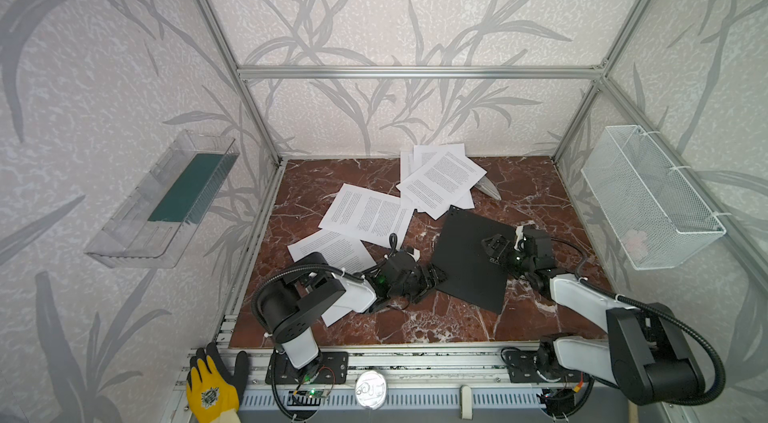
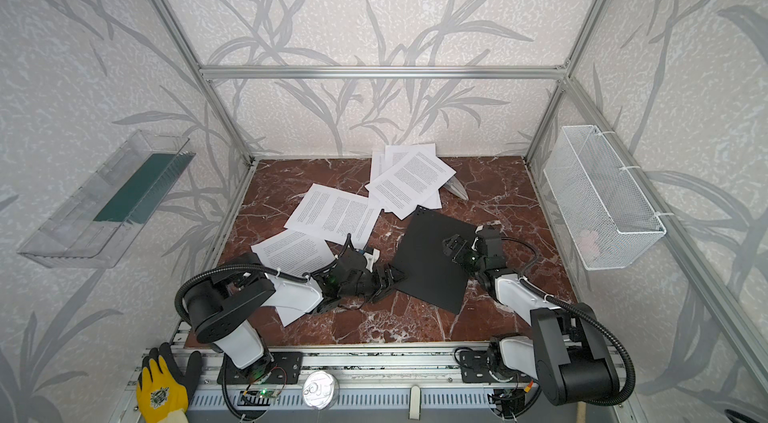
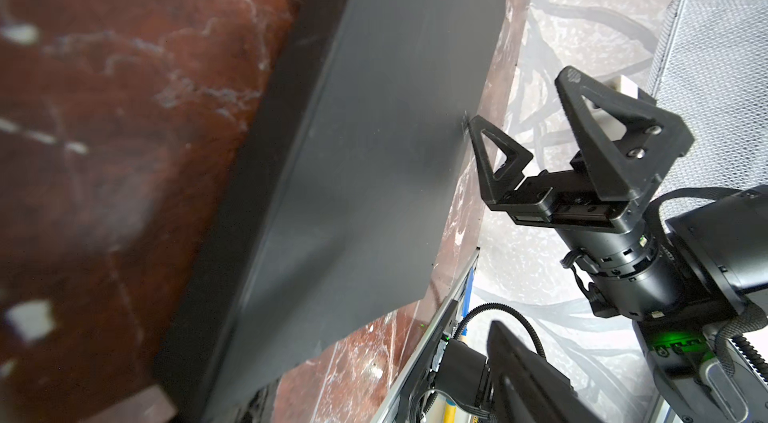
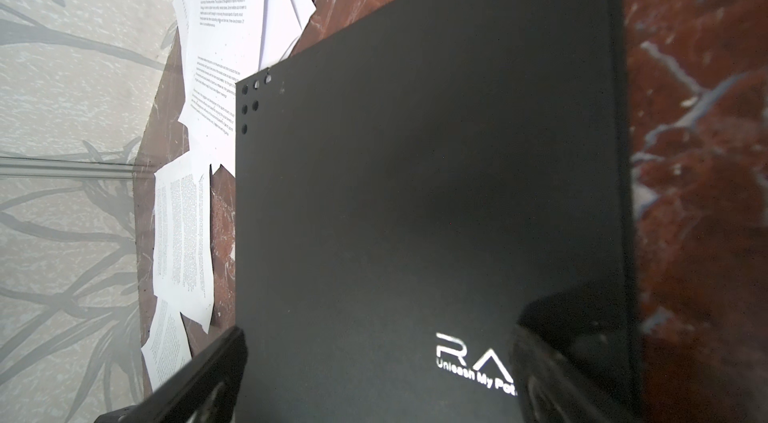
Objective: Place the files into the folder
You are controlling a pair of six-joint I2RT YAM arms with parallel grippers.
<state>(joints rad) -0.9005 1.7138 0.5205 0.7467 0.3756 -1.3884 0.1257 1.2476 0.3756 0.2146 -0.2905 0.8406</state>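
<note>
Marble tabletop [image 1: 415,329]: closed black folder [image 1: 465,250], printed sheets [image 1: 368,213] scattered; right gripper [image 1: 496,250] wide over folder, left gripper [image 1: 432,281] spread at its edge.

Black-white arms [image 1: 355,296], ribbed black cables [image 3: 496,305], triangular black right end effector [image 3: 519,97].

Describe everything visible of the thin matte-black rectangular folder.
The thin matte-black rectangular folder lies flat, apparently closed, askew on the red marble tabletop. White "RA" lettering marks one end; punched holes dot its far corner, which overlaps a white printed sheet. Right gripper, open, hovers over it; left gripper, open, at one corner.
</note>
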